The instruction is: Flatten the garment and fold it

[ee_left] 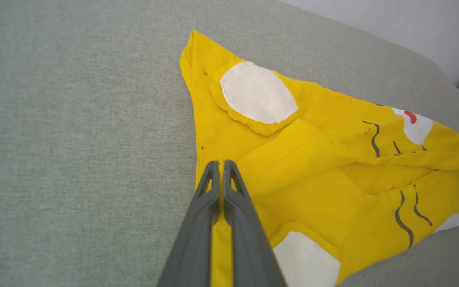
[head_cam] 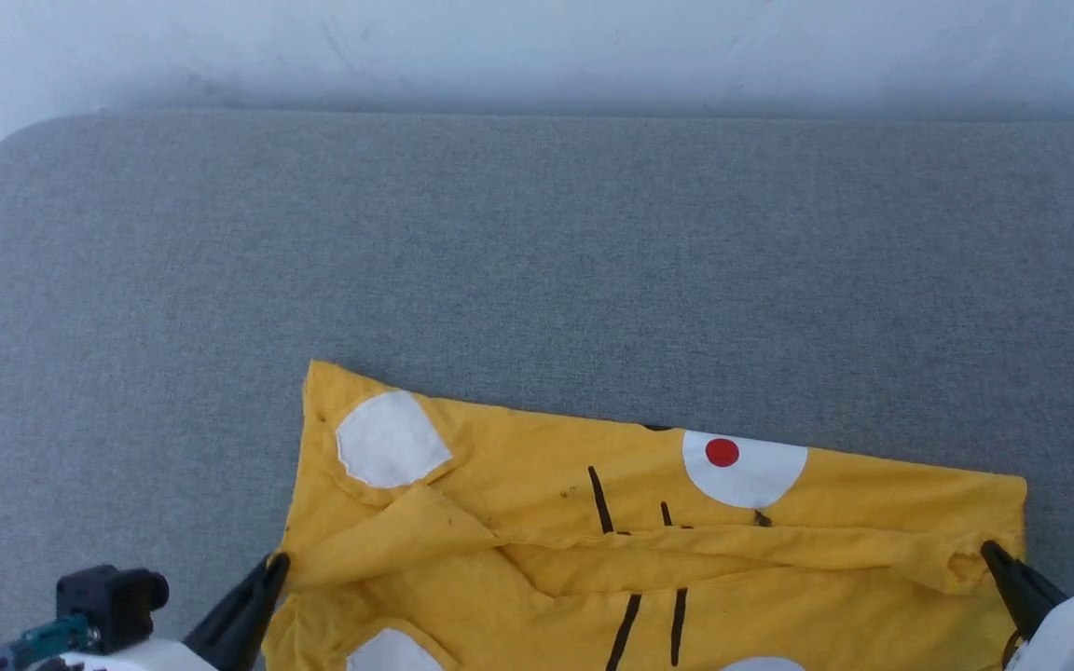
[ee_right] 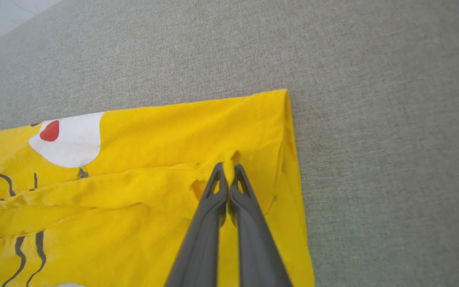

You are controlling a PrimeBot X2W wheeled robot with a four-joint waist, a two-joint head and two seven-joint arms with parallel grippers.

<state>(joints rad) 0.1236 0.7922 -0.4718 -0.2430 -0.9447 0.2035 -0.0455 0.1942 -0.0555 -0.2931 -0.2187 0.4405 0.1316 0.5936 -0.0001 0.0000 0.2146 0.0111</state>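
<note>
The garment [head_cam: 649,550] is a bright yellow T-shirt with white patches, black line marks and a red spot, lying on the grey table's near half with a raised fold running across it. My left gripper [head_cam: 278,562] is shut on the garment's left edge; the left wrist view shows yellow cloth [ee_left: 293,167] pinched between its fingers [ee_left: 205,199]. My right gripper [head_cam: 989,552] is shut on a bunched fold at the garment's right edge, and the right wrist view shows its tips [ee_right: 226,166] pinching the yellow cloth [ee_right: 153,159]. The lower part of the garment runs off the head view's bottom.
The grey felt-like table top [head_cam: 537,261] stretches far beyond the garment to a pale wall [head_cam: 537,47]. Its rounded left corner [head_cam: 6,149] shows at the upper left of the head view.
</note>
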